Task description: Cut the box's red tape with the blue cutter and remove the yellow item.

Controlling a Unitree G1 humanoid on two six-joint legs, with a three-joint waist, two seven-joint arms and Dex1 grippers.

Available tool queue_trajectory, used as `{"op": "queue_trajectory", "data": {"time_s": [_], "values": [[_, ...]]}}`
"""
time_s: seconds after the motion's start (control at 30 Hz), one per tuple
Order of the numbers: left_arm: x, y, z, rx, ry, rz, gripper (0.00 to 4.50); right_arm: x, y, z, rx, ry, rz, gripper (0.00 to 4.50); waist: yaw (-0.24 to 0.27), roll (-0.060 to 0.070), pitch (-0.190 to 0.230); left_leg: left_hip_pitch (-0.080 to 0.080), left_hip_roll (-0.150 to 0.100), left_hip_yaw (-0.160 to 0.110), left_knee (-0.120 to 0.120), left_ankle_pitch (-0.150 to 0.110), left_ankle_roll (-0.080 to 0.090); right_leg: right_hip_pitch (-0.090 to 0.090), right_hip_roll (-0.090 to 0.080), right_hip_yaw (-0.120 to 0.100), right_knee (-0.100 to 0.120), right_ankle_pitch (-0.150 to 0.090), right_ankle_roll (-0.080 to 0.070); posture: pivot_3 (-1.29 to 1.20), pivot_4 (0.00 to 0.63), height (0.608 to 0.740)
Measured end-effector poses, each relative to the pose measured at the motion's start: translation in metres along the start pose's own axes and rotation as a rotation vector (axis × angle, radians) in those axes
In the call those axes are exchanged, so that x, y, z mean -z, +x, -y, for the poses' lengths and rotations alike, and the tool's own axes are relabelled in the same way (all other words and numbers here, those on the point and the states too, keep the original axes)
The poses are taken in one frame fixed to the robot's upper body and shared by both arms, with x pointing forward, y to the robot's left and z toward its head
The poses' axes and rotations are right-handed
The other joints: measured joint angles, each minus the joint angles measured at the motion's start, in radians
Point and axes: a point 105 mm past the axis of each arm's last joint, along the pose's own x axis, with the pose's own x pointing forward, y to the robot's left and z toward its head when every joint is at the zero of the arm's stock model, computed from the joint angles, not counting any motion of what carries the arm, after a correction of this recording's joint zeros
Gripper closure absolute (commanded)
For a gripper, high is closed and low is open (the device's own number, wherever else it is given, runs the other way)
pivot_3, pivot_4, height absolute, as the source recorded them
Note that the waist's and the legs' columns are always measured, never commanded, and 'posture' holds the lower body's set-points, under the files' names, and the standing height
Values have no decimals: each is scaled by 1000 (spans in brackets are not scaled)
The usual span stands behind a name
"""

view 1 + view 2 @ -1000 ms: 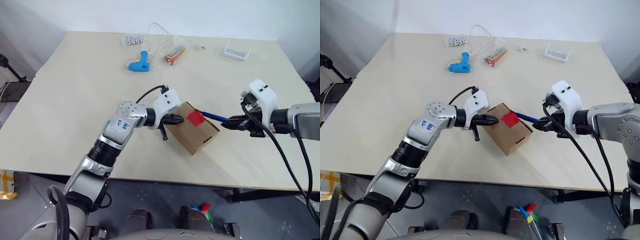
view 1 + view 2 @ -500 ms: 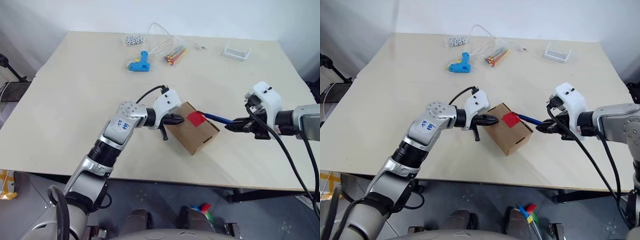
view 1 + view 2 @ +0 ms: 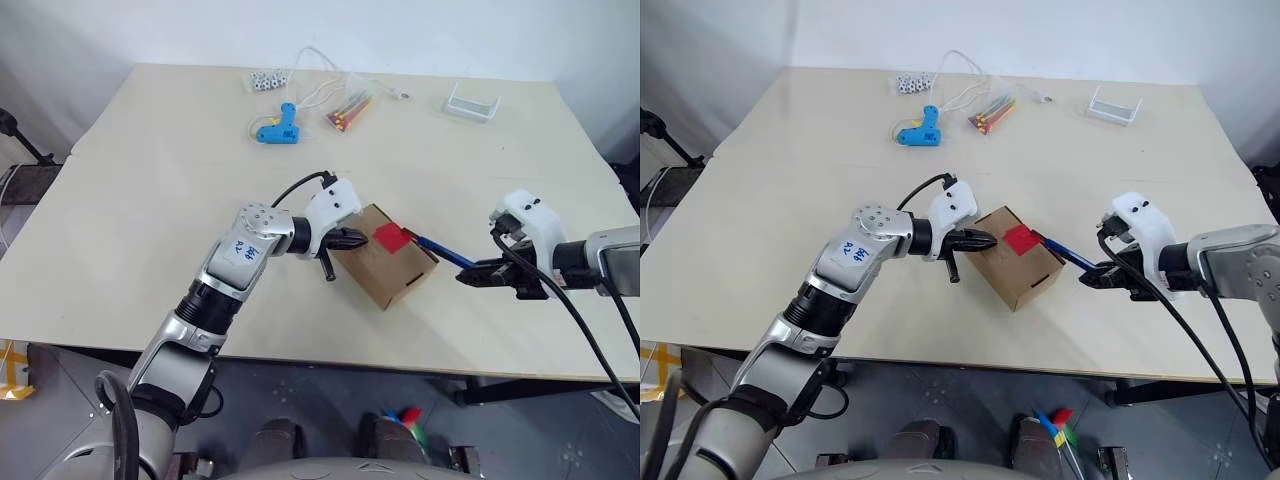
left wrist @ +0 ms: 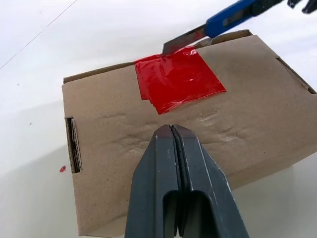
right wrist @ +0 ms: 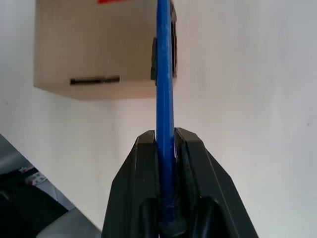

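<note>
The box (image 3: 385,257), one brown cardboard carton, sits a little below the middle of the head-camera frame on the table (image 3: 150,180). One red tape (image 4: 177,78) patch lies wrinkled across its lid. The blue cutter (image 3: 445,252) reaches in from the right, and the left wrist view shows its metal blade tip at the tape's edge, a detail too small to make out from above. The right gripper (image 3: 477,276) has its fingers clamped on the cutter's handle. The left gripper (image 3: 352,238), fingers pressed together, meets the box's left side. Further out, near the top of the frame, lie one light-blue glue gun (image 3: 277,125), one bundle of coloured sticks (image 3: 347,108), one white cable (image 3: 325,75), a cluster of small dice (image 3: 265,80) and one white tray (image 3: 472,102). The table is pale beige, with a white wall (image 3: 350,30) behind it.
</note>
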Motion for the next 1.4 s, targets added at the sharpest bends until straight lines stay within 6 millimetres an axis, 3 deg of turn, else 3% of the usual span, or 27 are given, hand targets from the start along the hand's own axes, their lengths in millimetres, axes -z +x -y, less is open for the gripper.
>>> {"op": "queue_trajectory", "data": {"time_s": [0.6,0.8,0.93,1.07,1.2,1.27,1.33,1.4], "values": [[1,0,1,-5,-2,2,4500,15,-5,3,1,26,-61,4325,0,1,-2,0,0,0,0,0,0,0,0,1,0,0,0,0,150,740],[1,-2,2,-8,4,4,4500,21,-23,-5,-45,29,-64,4325,-3,1,-2,0,0,0,0,0,0,0,0,0,-1,0,0,0,150,740],[2,-2,4,-6,1,6,4500,9,-46,-8,-78,28,42,4325,-1,1,-2,0,0,0,0,0,0,0,0,1,-1,0,0,0,150,740],[1,-3,4,-1,5,23,4500,2,-77,11,-6,49,170,4325,-3,1,-2,0,0,1,-1,0,0,0,0,1,-2,0,0,0,150,740],[1,-7,1,1,16,56,4500,16,-93,41,59,80,280,4325,-2,1,-2,1,0,3,-1,0,1,1,0,2,-2,0,0,0,150,740],[3,-9,-3,-7,22,91,4500,23,-93,71,166,80,387,4325,-5,-2,-2,2,0,4,0,0,1,1,1,3,-1,0,0,0,150,740],[2,-17,-6,-7,15,155,4500,47,-82,110,317,109,433,4325,-10,-2,-2,1,0,5,0,0,1,0,1,4,-1,0,0,0,150,740],[-1,-28,-9,8,2,197,4500,73,-64,132,392,125,394,4325,-18,0,-1,1,0,7,-1,0,1,-1,1,5,0,0,0,0,150,740]]}}
